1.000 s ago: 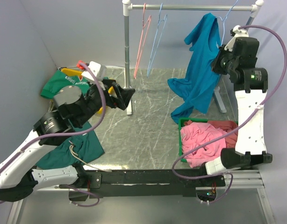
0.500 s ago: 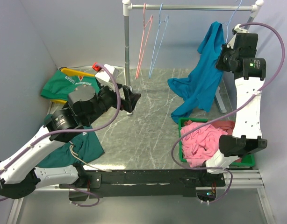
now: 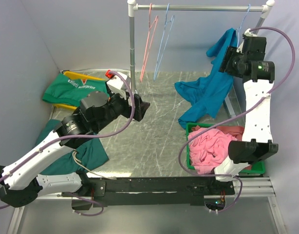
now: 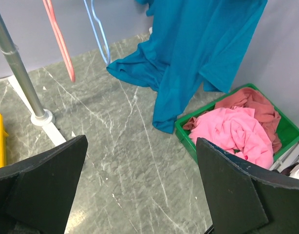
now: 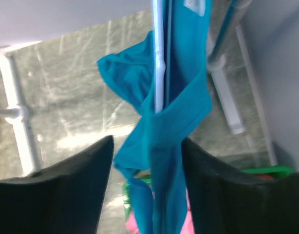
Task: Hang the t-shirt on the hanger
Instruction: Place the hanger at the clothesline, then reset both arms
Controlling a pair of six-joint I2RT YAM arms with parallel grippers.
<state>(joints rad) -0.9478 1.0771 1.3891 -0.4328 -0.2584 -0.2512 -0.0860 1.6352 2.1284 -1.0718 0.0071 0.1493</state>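
The teal t-shirt point(image 3: 208, 92) hangs bunched from the light blue hanger point(image 3: 245, 14), whose hook sits on the rack's rail point(image 3: 198, 8) at the far right; the shirt's hem trails to the table. My right gripper point(image 3: 228, 57) is up beside the shirt's collar. In the right wrist view it point(image 5: 148, 141) is open, with the t-shirt point(image 5: 178, 112) and the hanger wire point(image 5: 159, 58) hanging between its fingers point(image 5: 66, 185). My left gripper point(image 3: 142, 108) hovers over the table's middle, wide open and holding nothing point(image 4: 140, 141), facing the t-shirt point(image 4: 198, 53).
A pink hanger point(image 3: 148, 44) and a spare light blue hanger point(image 3: 163, 41) hang near the rack's left post point(image 3: 132, 53). A green bin point(image 3: 190, 141) with a pink garment point(image 3: 210, 146) stands under the shirt. Dark green cloths point(image 3: 71, 90) lie at the left.
My right gripper came down and moved right toward the rail with the shirt, then opened. The left arm came down a little over the table's middle, staying open.
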